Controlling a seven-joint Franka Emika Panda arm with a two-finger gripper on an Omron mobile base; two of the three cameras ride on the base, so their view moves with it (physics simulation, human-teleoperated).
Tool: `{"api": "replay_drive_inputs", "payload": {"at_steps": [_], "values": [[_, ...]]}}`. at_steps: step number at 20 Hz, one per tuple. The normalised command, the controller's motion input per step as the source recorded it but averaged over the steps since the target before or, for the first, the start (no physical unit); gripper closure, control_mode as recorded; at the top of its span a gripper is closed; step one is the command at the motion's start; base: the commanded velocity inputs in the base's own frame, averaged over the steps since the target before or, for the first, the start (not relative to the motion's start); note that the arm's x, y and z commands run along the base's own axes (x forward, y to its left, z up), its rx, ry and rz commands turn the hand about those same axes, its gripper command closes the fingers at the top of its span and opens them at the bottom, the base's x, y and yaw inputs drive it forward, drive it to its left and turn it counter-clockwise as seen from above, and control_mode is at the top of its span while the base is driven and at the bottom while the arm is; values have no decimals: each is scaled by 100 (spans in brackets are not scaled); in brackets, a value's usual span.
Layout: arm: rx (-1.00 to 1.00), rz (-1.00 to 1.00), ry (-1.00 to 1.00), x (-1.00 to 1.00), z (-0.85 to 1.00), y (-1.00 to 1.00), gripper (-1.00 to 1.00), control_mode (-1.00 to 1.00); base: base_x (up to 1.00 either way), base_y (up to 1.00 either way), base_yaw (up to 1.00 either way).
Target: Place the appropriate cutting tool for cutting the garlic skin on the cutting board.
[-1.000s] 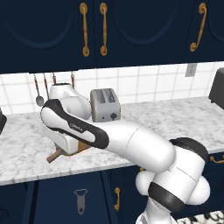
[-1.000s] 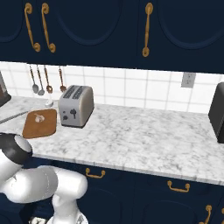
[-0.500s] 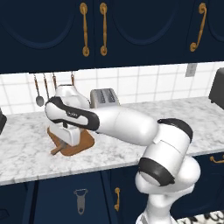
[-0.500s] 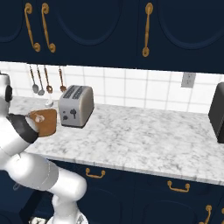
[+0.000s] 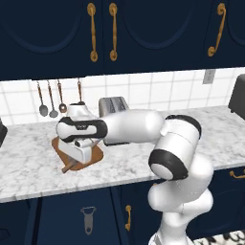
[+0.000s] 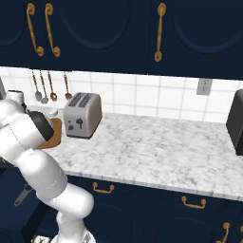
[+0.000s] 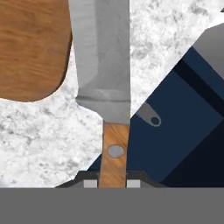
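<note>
My gripper (image 5: 76, 157) is shut on the knife's brown wooden handle (image 7: 113, 153), low over the front left part of the brown cutting board (image 5: 97, 153). The handle's end (image 5: 67, 167) sticks out past the board's front edge. In the hand view the grey steel blade (image 7: 103, 57) runs up the picture over marble counter, just right of the board's rounded corner (image 7: 30, 48), and my gripper (image 7: 112, 182) clamps the handle at the bottom. In the right base view my arm covers most of the cutting board (image 6: 53, 134). The garlic is hidden behind my arm.
A silver toaster (image 6: 83, 114) stands right behind the board against the tiled wall, with utensils (image 5: 50, 98) hanging to its left. A grey peeler (image 5: 87, 222) lies in the open dark blue drawer below the counter edge. Open marble counter (image 6: 156, 147) stretches to the right.
My elbow and upper arm have risen. The hand has stayed low over the board's front left edge with the knife in it.
</note>
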Motion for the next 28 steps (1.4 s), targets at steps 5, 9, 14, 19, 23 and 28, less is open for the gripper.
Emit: {"api": "replay_drive_inputs", "payload": {"at_steps": [5,9,14,19,23,28], "values": [[1,0,-5,56,-12,0,100,-100,0,0,0],[0,0,-4,49,-29,0,100,-100,0,0,0],[0,0,0,51,-45,0,100,-100,0,0,0],[0,0,0,45,-34,0,100,-100,0,0,0],[0,0,0,31,-32,0,100,-100,0,0,0],[0,0,0,16,-29,0,-100,-100,0,0,0]]}}
